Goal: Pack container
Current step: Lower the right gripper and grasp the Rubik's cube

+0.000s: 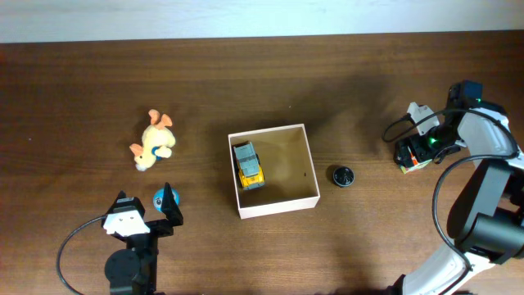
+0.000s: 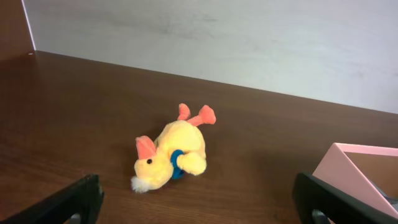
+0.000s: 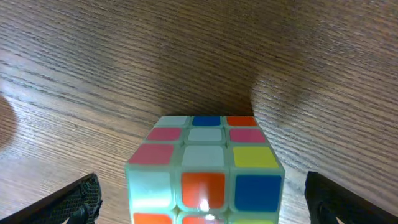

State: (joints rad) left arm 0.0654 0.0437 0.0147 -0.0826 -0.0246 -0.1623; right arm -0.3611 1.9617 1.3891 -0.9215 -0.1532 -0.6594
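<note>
The container [image 1: 278, 205] is a square, shallow, open-topped box with thin white walls and a tan floor. It sits at the middle of the table [image 1: 74, 90], turned slightly off square. A yellow and grey truck [image 1: 249, 165] lies inside against its left wall, and the rest of the floor is bare.

Left of the box lies a yellow duck [image 1: 153, 141], well apart from it. Near the box's right wall is a small black disc [image 1: 342, 175]. The far strip of the table up to the pale edge is bare wood, as is the near right.

The left gripper [image 1: 146, 201] is at the near left with its fingers wide and holding nothing. A small blue ball [image 1: 161, 197] sits just inside its right finger; only the overhead shows this. The left wrist view shows the duck on its side with orange feet and a blue collar, and the far left corner of the box.

The right gripper [image 3: 202, 183] is at the far right, fingers spread wide on either side of a colour cube [image 3: 208, 168], with a gap showing on each side. The cube's stickers are clear only in the right wrist view.
</note>
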